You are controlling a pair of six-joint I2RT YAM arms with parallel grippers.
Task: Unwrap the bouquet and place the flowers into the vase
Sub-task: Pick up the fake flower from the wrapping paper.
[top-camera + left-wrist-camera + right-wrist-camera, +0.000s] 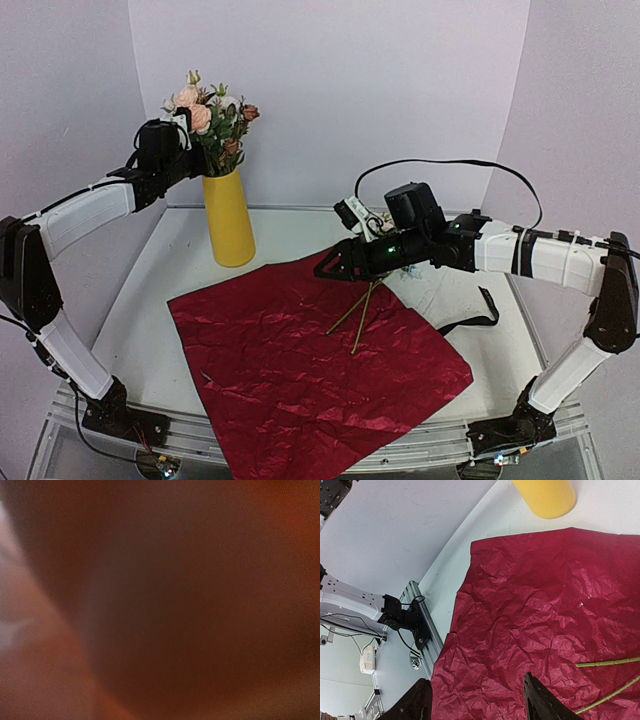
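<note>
Top external view, from where I stand: the yellow vase (228,220) is upright at about ten o'clock on the table (140,310), with most of the flowers (215,115) standing in its mouth. The left gripper (185,135) is pressed in among the blooms from their nine o'clock side. Petals hide its tips and its own camera shows only a reddish-brown blur, so I cannot tell how its jaws stand.

The dark red wrapping paper (300,360) lies spread flat from the middle toward six o'clock. The right gripper (330,268) hovers over the paper's twelve o'clock edge, jaws apart and holding nothing. Two loose green stems (358,312) lie on the paper at four o'clock from its tips, outside the fingers. A black ribbon (480,315) lies at the paper's three o'clock.
</note>
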